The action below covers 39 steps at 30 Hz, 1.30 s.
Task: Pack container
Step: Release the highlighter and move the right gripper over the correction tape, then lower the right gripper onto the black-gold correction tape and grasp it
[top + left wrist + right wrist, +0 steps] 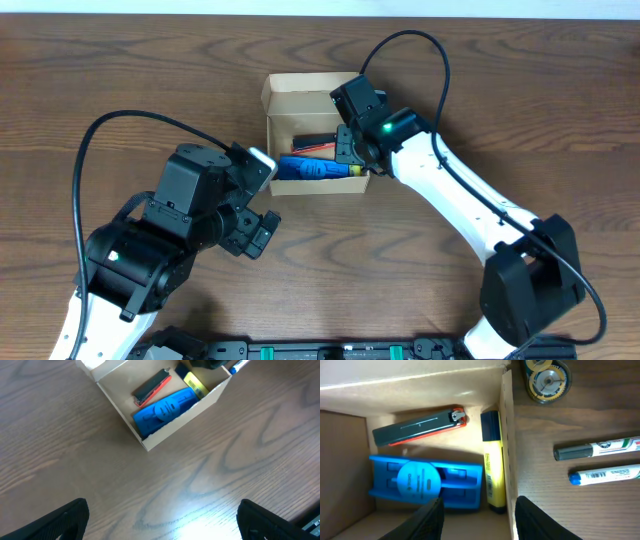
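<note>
The container (285,98) is a small tan cardboard box, open, with its flap standing at the far side. Inside lie a red and black stapler (420,427), a blue tape dispenser (427,485) and a yellow highlighter (492,467) against the right wall (506,435). My right gripper (480,525) is open and empty, its fingers straddling that right wall; it also shows in the overhead view (352,150). My left gripper (165,530) is open and empty over bare wood, short of the box's near left corner (147,445); it also shows in the overhead view (255,228).
On the table right of the box lie a correction tape (547,380) dispenser, a dark-capped marker (597,450) and a blue-capped marker (605,475). The right arm hides them in the overhead view. The wooden table (120,70) stretches left of the box.
</note>
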### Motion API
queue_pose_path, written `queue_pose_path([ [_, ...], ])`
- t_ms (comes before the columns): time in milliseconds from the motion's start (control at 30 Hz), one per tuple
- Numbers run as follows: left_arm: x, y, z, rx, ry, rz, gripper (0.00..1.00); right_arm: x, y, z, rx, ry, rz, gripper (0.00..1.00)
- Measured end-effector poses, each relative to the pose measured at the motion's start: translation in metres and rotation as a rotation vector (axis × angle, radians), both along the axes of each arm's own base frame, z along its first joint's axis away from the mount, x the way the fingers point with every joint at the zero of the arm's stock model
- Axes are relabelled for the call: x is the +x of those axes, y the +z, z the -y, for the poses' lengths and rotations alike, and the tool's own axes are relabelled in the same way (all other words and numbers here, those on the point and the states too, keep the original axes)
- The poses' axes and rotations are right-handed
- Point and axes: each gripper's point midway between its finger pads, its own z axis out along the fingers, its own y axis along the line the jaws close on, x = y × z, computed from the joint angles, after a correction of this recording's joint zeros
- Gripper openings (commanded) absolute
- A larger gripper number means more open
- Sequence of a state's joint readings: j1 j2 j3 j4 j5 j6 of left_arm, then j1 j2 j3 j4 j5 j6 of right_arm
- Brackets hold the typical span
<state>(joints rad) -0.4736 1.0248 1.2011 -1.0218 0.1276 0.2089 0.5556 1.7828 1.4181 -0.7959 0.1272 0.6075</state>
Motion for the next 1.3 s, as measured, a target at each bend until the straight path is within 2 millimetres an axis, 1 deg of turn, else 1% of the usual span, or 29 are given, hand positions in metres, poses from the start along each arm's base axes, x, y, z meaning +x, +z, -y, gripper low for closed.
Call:
queue_pose_path([
  [100, 0.000, 0.000, 0.000, 0.000, 0.000, 0.000, 0.95, 0.000, 0.026, 0.000, 0.015, 0.037, 0.060, 0.55],
  [200, 0.000, 0.000, 0.000, 0.000, 0.000, 0.000, 0.95, -0.001, 0.071, 0.006, 0.025, 0.089, 0.174, 0.63],
  [300, 0.000, 0.000, 0.000, 0.000, 0.000, 0.000, 0.95, -0.002, 0.119, 0.019, 0.007, 0.140, 0.303, 0.64],
  [333, 0.000, 0.000, 0.000, 0.000, 0.000, 0.000, 0.95, -0.002, 0.130, 0.024, 0.000, 0.149, 0.334, 0.64],
  [400, 0.000, 0.000, 0.000, 0.000, 0.000, 0.000, 0.95, -0.001, 0.148, 0.039, -0.024, 0.156, 0.384, 0.67],
  [467, 0.000, 0.000, 0.000, 0.000, 0.000, 0.000, 0.95, 0.002, 0.154, 0.055, -0.055, 0.147, 0.400, 0.71],
  [533, 0.000, 0.000, 0.000, 0.000, 0.000, 0.000, 0.95, 0.006, 0.151, 0.069, -0.087, 0.136, 0.391, 0.78],
  [633, 0.000, 0.000, 0.000, 0.000, 0.000, 0.000, 0.95, 0.015, 0.141, 0.087, -0.135, 0.125, 0.366, 0.96],
  [667, 0.000, 0.000, 0.000, 0.000, 0.000, 0.000, 0.95, 0.018, 0.137, 0.093, -0.152, 0.126, 0.356, 0.99],
  [767, 0.000, 0.000, 0.000, 0.000, 0.000, 0.000, 0.95, 0.027, 0.123, 0.105, -0.196, 0.133, 0.320, 0.99],
  [900, 0.000, 0.000, 0.000, 0.000, 0.000, 0.000, 0.95, 0.041, 0.093, 0.112, -0.247, 0.176, 0.254, 0.99],
  [1033, 0.000, 0.000, 0.000, 0.000, 0.000, 0.000, 0.95, 0.056, 0.052, 0.109, -0.298, 0.264, 0.182, 0.99],
  [1067, 0.000, 0.000, 0.000, 0.000, 0.000, 0.000, 0.95, 0.059, 0.045, 0.108, -0.308, 0.281, 0.173, 0.99],
  [1167, 0.000, 0.000, 0.000, 0.000, 0.000, 0.000, 0.95, 0.071, 0.013, 0.099, -0.317, 0.364, 0.139, 0.99],
  [1300, 0.000, 0.000, 0.000, 0.000, 0.000, 0.000, 0.95, 0.084, -0.013, 0.089, -0.275, 0.428, 0.131, 0.99],
])
